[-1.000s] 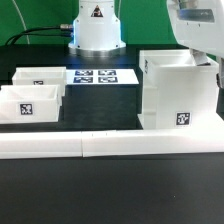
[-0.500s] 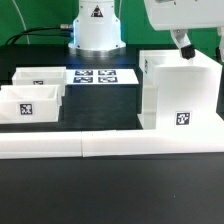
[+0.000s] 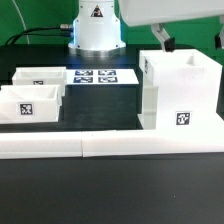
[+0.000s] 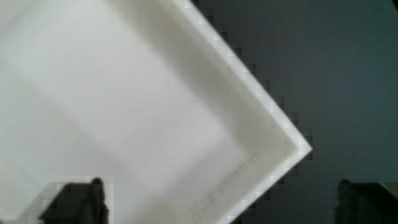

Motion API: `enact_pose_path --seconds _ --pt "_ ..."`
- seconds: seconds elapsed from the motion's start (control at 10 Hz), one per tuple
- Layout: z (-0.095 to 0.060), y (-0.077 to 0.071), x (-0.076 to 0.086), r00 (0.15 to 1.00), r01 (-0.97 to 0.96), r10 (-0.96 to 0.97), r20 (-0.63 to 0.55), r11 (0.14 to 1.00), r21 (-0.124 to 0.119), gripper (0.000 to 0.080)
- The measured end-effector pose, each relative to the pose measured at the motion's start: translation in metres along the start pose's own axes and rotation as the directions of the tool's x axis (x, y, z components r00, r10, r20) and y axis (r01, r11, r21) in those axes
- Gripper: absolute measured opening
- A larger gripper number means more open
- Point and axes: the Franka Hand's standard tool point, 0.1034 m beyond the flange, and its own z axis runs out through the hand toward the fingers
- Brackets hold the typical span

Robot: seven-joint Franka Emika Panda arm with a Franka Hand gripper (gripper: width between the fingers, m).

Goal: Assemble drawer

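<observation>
The drawer's large white boxy shell (image 3: 180,90) stands upright on the dark table at the exterior view's right, with a tag on its near face. Two small open-top trays (image 3: 30,103) (image 3: 40,78) sit side by side at the exterior view's left, each showing a tag. My gripper (image 3: 165,40) hangs just above the back right part of the shell's top, apart from it. In the wrist view the gripper (image 4: 222,205) is open and empty, its dark fingertips (image 4: 75,200) wide apart, with a white corner of the shell (image 4: 125,110) below them.
The marker board (image 3: 104,76) lies flat to the right of the trays, in front of the robot's white base (image 3: 95,30). Long low white border bars (image 3: 110,146) run along the front of the work area.
My gripper has moved toward the exterior view's left, but is still above the back right part of the shell's top. The shell and trays have not moved.
</observation>
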Motion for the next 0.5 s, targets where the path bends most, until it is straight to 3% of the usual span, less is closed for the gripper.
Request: enact_pose_path --seconds 0.1,0.3,0.4,0.5 --pt "-0.003 0.001 0.003 0.999 0.028 -0.027 -0.032 0.999 0.018 0.0649" --pt "0.000 0.004 0.002 0.983 0.181 -0.181 -0.030 0.983 0.005 0.0649" --pt "0.000 0.006 0.002 0.961 0.276 -0.276 -0.026 0.961 -0.004 0.0649" --pt "0.000 0.017 -0.002 0.916 0.402 -0.402 0.000 0.915 -0.037 0.0649"
